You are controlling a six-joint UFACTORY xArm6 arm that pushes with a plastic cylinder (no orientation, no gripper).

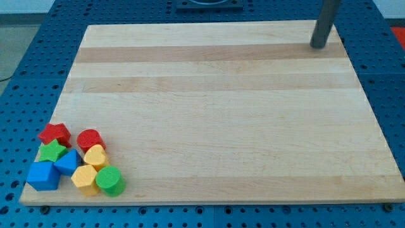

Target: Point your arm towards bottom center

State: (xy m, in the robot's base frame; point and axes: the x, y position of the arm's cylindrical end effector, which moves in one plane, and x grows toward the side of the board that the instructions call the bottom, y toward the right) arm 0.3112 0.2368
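My tip rests on the wooden board near the view's top right corner, far from all the blocks. The blocks sit bunched at the view's bottom left corner: a red star-like block, a red cylinder-like block, a green star, a yellow block, a blue triangle-like block, a blue cube-like block, a yellow hexagon-like block and a green cylinder.
The board lies on a blue perforated table. A dark mount shows at the view's top centre.
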